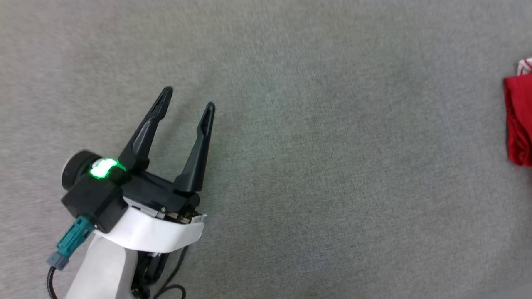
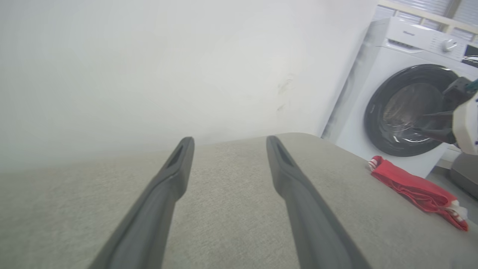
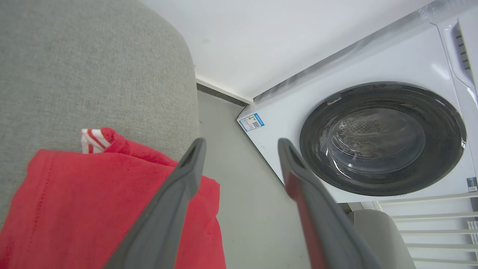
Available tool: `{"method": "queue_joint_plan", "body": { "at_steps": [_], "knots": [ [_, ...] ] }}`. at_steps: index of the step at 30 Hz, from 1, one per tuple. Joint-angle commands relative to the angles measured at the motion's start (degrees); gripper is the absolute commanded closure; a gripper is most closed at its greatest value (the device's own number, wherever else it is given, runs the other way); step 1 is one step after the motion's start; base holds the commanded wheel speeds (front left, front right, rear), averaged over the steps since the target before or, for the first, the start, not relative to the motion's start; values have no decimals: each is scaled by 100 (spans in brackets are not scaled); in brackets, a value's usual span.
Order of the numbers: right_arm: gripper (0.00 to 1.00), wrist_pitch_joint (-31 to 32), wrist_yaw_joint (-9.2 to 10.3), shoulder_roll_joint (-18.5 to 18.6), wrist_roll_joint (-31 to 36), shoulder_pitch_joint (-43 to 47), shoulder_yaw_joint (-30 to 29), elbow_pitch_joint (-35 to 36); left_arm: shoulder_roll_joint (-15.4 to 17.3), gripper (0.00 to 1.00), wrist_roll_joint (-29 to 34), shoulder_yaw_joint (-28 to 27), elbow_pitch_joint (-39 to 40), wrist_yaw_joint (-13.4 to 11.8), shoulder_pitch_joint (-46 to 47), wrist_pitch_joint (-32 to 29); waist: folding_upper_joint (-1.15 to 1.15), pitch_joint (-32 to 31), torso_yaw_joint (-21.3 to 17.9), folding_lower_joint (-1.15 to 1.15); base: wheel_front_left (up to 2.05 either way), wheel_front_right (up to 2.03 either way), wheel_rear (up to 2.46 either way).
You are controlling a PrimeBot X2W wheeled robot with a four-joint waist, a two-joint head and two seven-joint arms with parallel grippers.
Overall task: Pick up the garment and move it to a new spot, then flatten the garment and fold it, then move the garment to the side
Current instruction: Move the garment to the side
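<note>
The red garment (image 1: 518, 120) lies folded at the right edge of the grey padded surface (image 1: 316, 158), a bit of red-white striped trim showing at its far end. In the left wrist view the garment (image 2: 414, 188) sits at the surface's right rim. My left gripper (image 1: 188, 96) hovers open over the left part of the surface, far from the garment; its fingers (image 2: 175, 170) hold nothing. My right gripper (image 3: 242, 145) is open just above and beyond the garment (image 3: 93, 209), fingers apart over the floor gap. The right gripper (image 2: 435, 123) appears in the left wrist view too.
A white front-loading washing machine (image 3: 381, 138) with a dark round door stands right beside the surface, past a narrow strip of floor (image 3: 239, 194). A white wall (image 2: 149, 67) runs behind the surface. A grey rounded stool (image 3: 377, 235) is near the machine.
</note>
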State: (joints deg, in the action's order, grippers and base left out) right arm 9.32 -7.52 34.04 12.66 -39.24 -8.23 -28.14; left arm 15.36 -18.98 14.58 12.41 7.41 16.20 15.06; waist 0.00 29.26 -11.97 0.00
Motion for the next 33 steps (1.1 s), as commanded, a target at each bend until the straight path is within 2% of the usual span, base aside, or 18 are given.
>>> {"method": "queue_joint_plan", "body": {
  "at_steps": [1, 11, 19, 23, 27, 33],
  "knots": [
    [0, -161, 8, -119, -152, 34, 77, 202, -86, 0, -8, -106, -58, 9, -173, 13, 0, -598, 263, 0, 0, 0, 0],
    [0, -732, 5, -1038, -856, 899, 532, 1983, -572, 0, 173, -1109, -441, 1, -995, 13, 0, -1732, 845, 0, 0, 0, 0],
    [0, -938, 5, -1978, -1336, 2298, 586, 2868, -850, 0, 293, -1455, -717, 6, -1506, 13, 0, -2326, 1283, 0, 0, 0, 0],
    [0, -1227, 5, -2232, -1512, 2817, 697, 2915, -956, 0, 260, -1504, -795, 6, -1706, 13, 0, -2516, 1353, 0, 0, 0, 0],
    [0, -1545, 5, -2578, -1569, 3210, 711, 2818, -919, 0, 289, -1436, -887, 7, -1869, 13, 0, -2629, 1375, 0, 0, 0, 0],
    [0, -1805, 5, -2902, -1715, 3500, 715, 2641, -902, 0, 290, -1412, -973, 7, -1956, 13, 0, -2696, 1358, 0, 0, 0, 0]
  ]
}}
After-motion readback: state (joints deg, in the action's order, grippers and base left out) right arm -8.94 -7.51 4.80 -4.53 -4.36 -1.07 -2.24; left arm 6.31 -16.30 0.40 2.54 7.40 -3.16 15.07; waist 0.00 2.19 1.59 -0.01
